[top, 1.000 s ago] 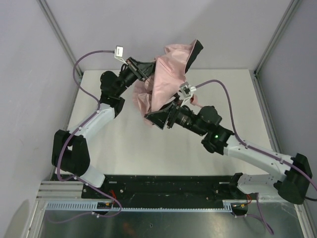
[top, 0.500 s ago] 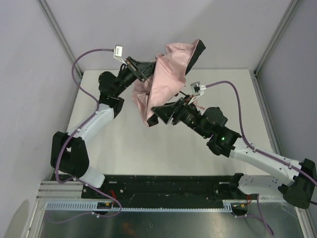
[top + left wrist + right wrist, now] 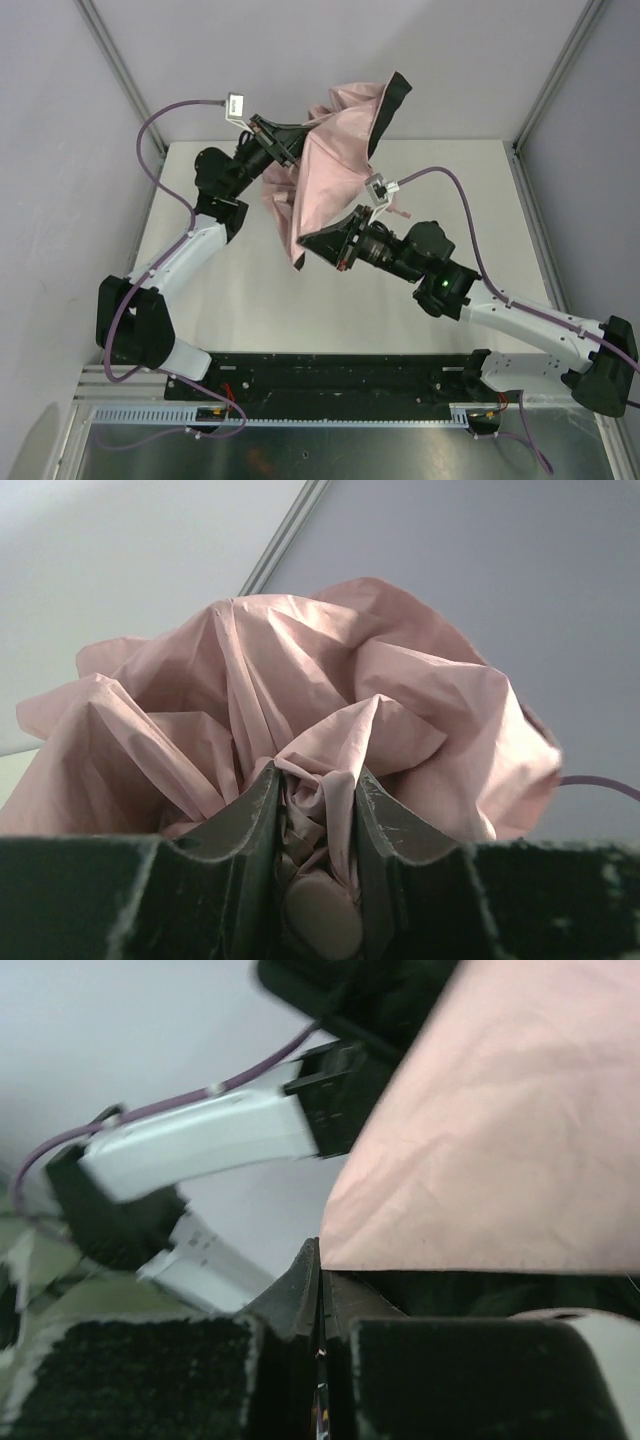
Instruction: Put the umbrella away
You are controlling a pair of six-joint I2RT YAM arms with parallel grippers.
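Top external: one pink umbrella (image 3: 335,140), one left claw (image 3: 292,143), one right claw (image 3: 305,240).

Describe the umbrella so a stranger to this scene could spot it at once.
Look above the far half of the white table. The umbrella is the crumpled pale pink fabric bundle clamped in the left gripper; nothing else there is pink.

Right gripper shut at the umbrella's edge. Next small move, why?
Probably a short, gentle tug with the right gripper away from the left gripper. The right one is shut right at a corner of the umbrella, yet no cloth shows in its grip, so the catch is unsure. The left one clamps the bunched cloth as an anchor.
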